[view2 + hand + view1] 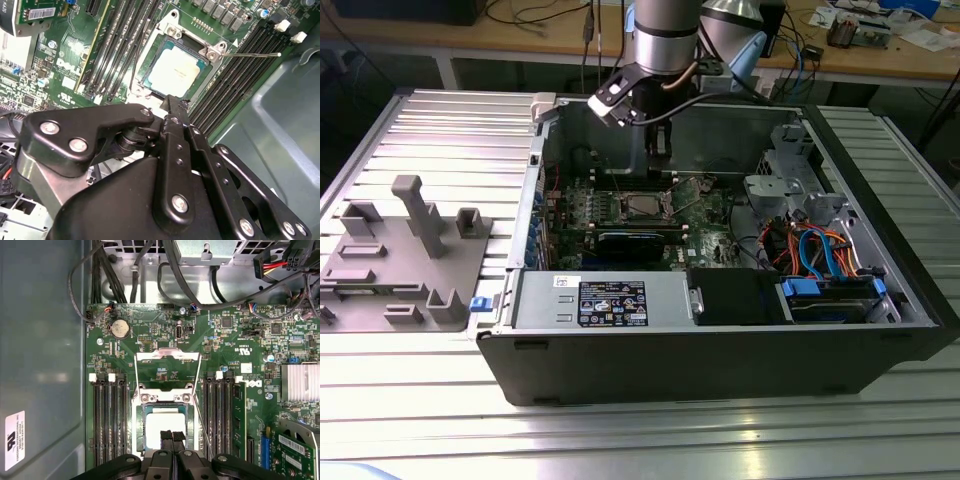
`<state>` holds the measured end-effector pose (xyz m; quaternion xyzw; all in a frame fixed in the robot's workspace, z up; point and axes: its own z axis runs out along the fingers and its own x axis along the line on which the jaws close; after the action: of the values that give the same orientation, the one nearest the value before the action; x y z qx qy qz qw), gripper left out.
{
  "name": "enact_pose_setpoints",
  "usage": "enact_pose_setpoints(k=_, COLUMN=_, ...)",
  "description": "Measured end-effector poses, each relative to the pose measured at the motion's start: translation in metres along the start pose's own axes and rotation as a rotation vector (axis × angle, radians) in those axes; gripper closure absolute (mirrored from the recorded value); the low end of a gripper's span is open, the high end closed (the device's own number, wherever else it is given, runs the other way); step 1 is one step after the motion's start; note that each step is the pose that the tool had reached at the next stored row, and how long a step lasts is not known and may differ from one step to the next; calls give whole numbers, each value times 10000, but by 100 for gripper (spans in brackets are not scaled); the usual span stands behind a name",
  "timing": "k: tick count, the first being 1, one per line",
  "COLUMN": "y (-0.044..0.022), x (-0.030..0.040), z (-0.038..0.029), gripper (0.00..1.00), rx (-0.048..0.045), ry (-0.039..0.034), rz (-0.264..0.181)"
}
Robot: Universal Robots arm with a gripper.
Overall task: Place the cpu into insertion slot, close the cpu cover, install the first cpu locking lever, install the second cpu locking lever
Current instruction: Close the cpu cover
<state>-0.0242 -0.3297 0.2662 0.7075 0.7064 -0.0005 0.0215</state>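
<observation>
While the open computer case (720, 360) rests on the slatted table (420, 420), its green board (210, 335) lies flat. The insertion slot (165, 397) holds the cpu (162, 425), and the cpu cover (167, 356) stands raised beyond it. The gripper (172, 435), fingers pressed together and empty, hangs over the cpu's edge nearest that cover.

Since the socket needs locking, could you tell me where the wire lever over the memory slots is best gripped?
I would pinch the lever near its free end, coming from above, across the rod: it is thin, straight and juts out over the memory slots.
</observation>
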Motion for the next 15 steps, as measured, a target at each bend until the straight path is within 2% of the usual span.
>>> enact_pose_setpoints(k=6, y=1, x=-1, z=-30, gripper=89, rx=-1, ry=1, rz=-1)
enact_pose_setpoints(k=9, y=5, x=-1, z=-32, gripper=89, rx=30, ry=-42, rz=-3)
enact_pose_setpoints(k=11, y=14, x=-1, z=-32, gripper=89, rx=91, ry=-75, rz=-6)
enact_pose_setpoints(k=15, y=15, x=-1, z=-31, gripper=89, rx=91, ry=-75, rz=-6)
